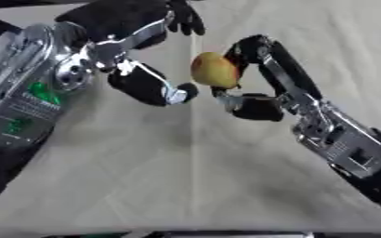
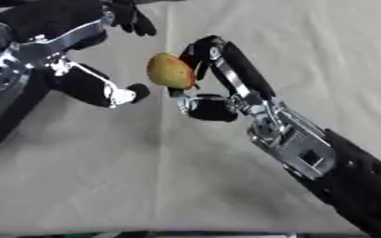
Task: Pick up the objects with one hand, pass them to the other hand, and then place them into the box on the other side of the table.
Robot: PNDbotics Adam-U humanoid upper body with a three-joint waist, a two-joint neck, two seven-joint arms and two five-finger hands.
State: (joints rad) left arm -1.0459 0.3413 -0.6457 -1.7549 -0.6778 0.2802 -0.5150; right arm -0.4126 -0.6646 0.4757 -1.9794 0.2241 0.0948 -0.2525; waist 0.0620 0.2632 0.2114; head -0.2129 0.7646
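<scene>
So this is looking like the handover step, right in the middle of it. The right hand [image 1: 251, 79] is holding a yellow-orange fruit [image 1: 214, 69], looks like a small mango or apple with a reddish blush, pinched between its curled fingers up top and the thumb underneath. The fruit is hanging in the air over the cloth-covered table [image 1: 186, 176], not resting on anything.

The left hand [image 1: 145, 60] is coming in from the other side with its fingers spread wide and the thumb [image 1: 174, 93] sticking out just beside the fruit. It's open and not gripping anything, and I can't tell if the thumb tip is actually touching the fruit or just next to it.

My guess for what's needed next: the left hand is going to have to close around the free side of the fruit before the right one lets go, otherwise it's dropping straight onto the cloth. After that it's going into the box, which isn't showing in either view, so no idea how far that trip is
</scene>
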